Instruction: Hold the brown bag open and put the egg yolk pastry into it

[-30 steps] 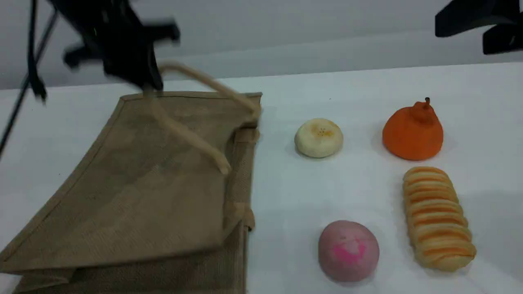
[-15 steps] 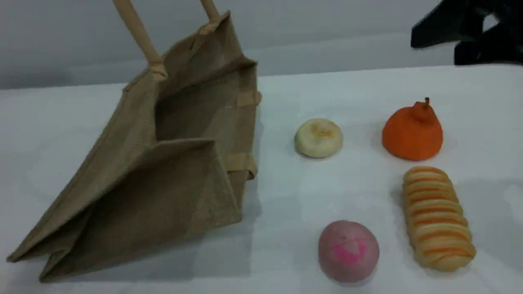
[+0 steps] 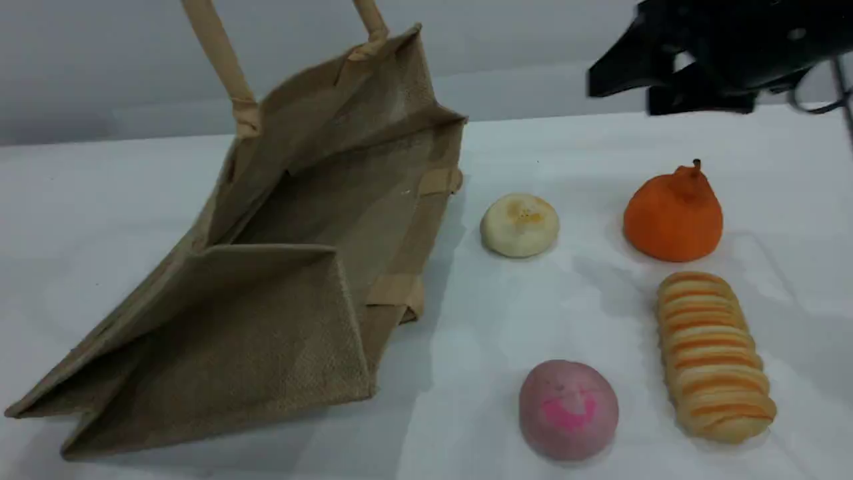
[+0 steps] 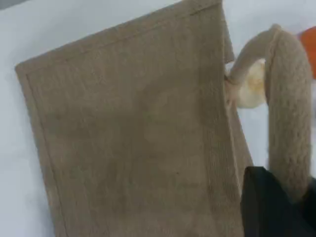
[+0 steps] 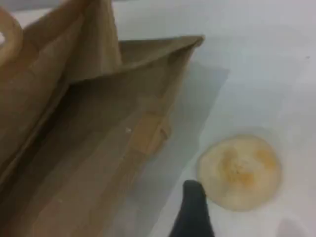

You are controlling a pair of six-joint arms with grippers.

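Jute brown bag (image 3: 280, 313) gapes at the tabletop's (image 3: 486, 313) left edge, your left gripper (image 4: 289, 200) pinching its handle (image 3: 220, 60); one egg yolk pastry (image 3: 520, 225) lies just right (orange fruit (image 3: 673, 217), striped loaf (image 3: 713, 357), pink bun (image 3: 568, 410): one each); right gripper (image 3: 626, 93) hovers, fingers spread.

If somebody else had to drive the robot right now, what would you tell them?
Left gripper: shut on the bag's upper handle, pulling it up. The bag leans on the table with its mouth open.
Right gripper: open, holding nothing, up off the table.
Pastry: on the table just right of the bag, untouched.
Done: bag held open.
Left: grasp the pastry with the right gripper and put it in the bag.
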